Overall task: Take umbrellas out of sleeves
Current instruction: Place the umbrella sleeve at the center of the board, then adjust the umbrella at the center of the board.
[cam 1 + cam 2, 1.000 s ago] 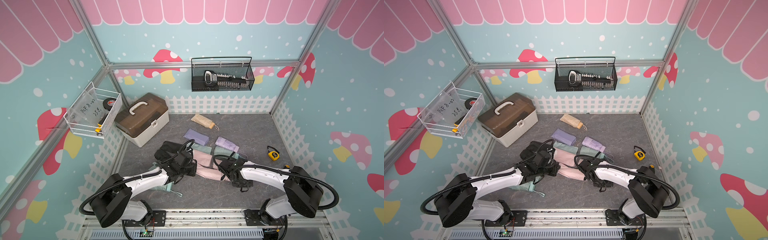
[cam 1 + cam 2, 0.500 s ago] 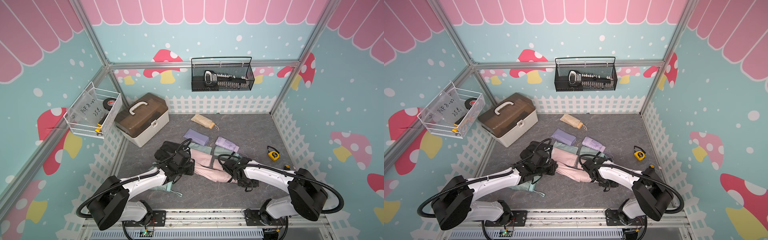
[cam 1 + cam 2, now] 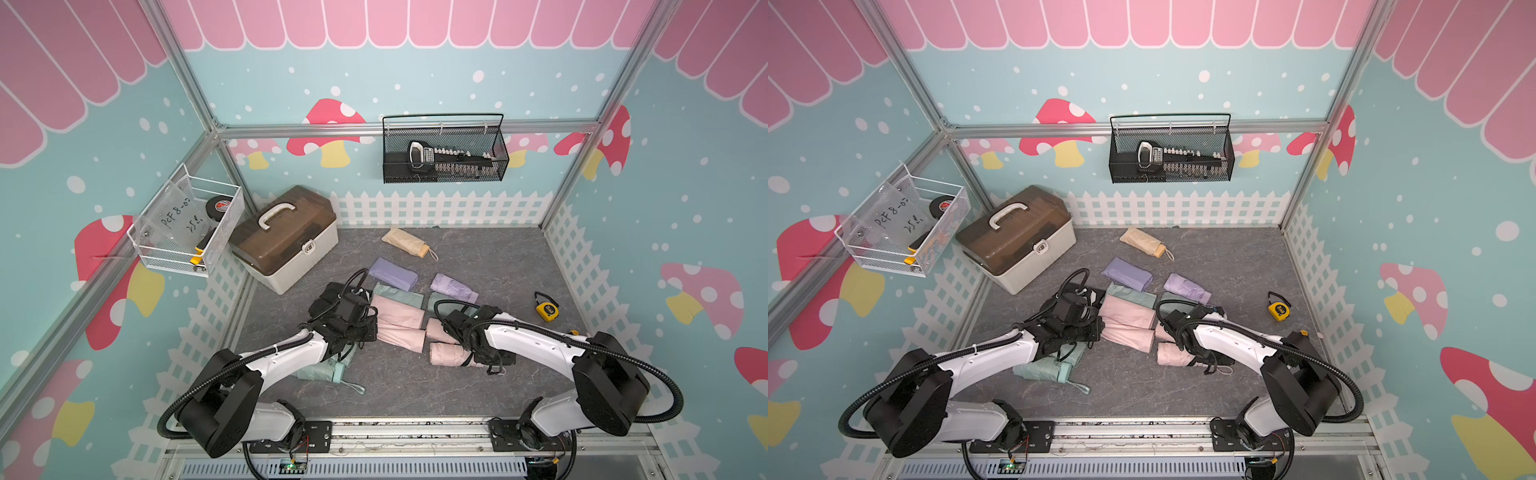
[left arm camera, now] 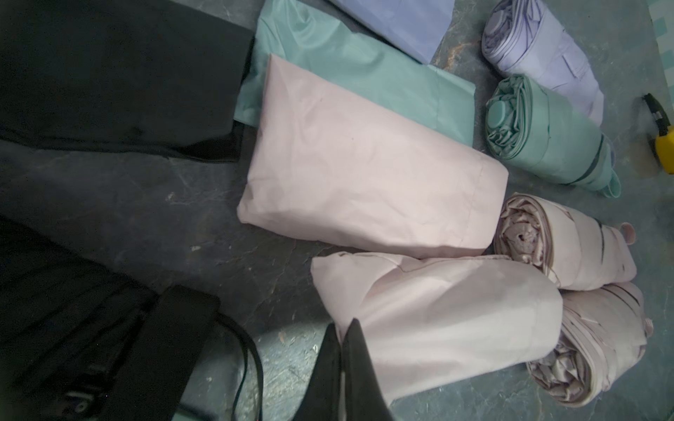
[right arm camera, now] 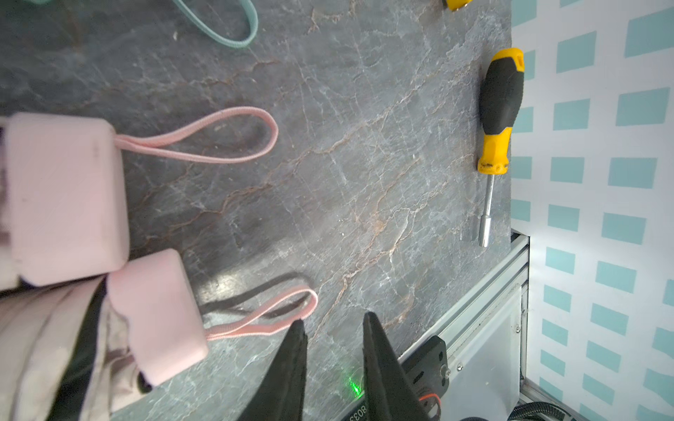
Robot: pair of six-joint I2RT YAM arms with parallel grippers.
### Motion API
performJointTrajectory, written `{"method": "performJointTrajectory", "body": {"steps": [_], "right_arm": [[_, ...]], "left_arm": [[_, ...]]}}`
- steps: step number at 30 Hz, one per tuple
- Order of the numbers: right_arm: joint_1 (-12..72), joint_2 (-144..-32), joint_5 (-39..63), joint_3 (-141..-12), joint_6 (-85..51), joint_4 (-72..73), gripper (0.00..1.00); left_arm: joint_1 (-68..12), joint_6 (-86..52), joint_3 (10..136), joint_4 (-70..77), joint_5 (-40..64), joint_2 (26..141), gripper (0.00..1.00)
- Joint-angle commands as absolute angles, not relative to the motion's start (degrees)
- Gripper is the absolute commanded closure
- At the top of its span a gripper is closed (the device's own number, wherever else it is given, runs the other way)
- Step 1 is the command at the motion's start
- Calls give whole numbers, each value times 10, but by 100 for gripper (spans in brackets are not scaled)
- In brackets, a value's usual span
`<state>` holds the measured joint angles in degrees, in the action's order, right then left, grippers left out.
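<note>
Handwriting on a clear sheet [image 3: 179, 219] in the white wire basket [image 3: 227, 224] read roughly "PET 8-0" over "25", its last characters unclear. In the right wrist view, a black part [image 5: 419, 368] bore the digits "803" at its edge. Labels on the tape roll [image 3: 222, 205] and the black tool [image 3: 424, 154] were too small to read.

we see the pink sleeves [image 4: 437, 320] as smooth matt cloth, the pink umbrellas [image 4: 569, 244] as creased, faintly glossy fabric (their handles [image 5: 65, 197] matt plastic); the table [image 5: 364, 145] looks stone-veined, the screwdriver [image 5: 499, 109] plastic on bright metal.

Left arm [image 3: 282, 353] covers much of a mint umbrella [image 3: 318, 372]; tape measure [image 4: 665, 153] runs off the wrist view's edge.
</note>
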<state>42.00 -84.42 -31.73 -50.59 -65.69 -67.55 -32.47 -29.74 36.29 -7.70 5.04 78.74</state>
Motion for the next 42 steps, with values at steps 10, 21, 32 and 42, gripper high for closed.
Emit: {"method": "performJointTrajectory", "body": {"steps": [10,21,32,42], "right_arm": [[417,-796,-318,-524,-588,-656,74],[418,-570,5,-372,-397,-361,71],[429,-693,167,-351,-372,-236,72],[427,-777,192,-429,-318,-234,70]], "left_arm": [[-301,-311,359,-76,95,732,46],[-301,-317,419,-103,71,696,37],[-261,-328,563,5,126,906,37],[-222,-338,731,45,169,1090,35]]}}
